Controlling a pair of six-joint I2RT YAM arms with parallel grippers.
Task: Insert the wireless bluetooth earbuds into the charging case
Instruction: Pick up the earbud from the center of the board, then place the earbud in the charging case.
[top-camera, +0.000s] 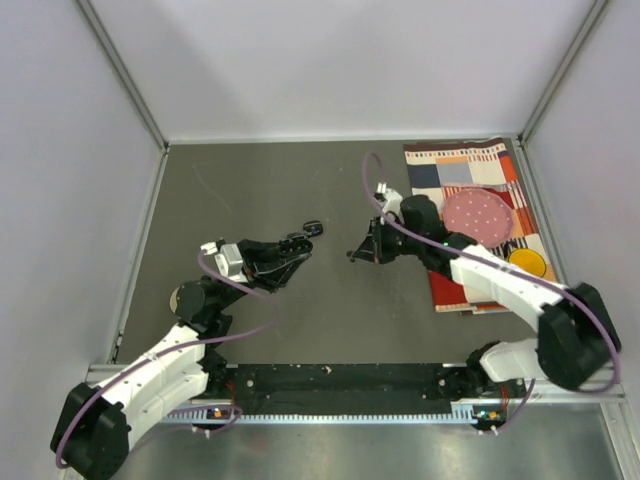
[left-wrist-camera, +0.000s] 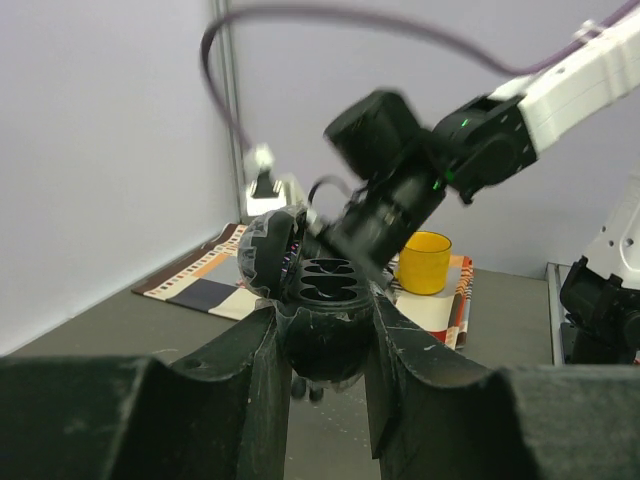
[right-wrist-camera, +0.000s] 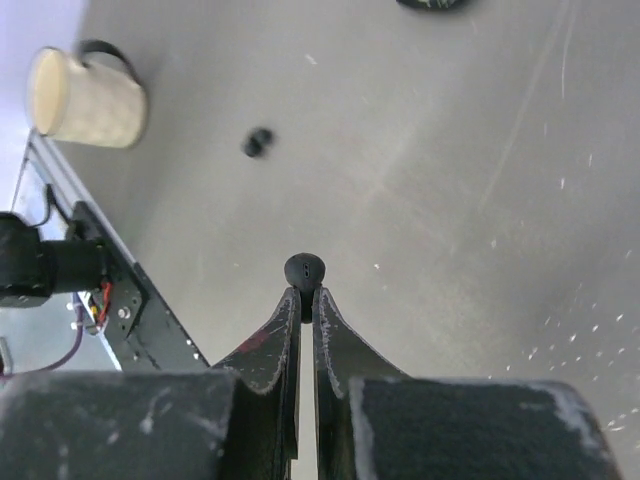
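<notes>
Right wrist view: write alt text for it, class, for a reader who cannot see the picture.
The right gripper pinches a tiny black earbud between its shut fingertips above a grey table. A second earbud lies on the table farther off, and a cream mug shows at the upper left.

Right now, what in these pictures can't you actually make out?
Top view: the earbud pinched in the right gripper is too small, lost among dark fingers.
Left wrist view: the open case held by the left gripper has slots too dark to tell filled from empty.
Right wrist view: a dark thing is cut off by the top edge.
</notes>
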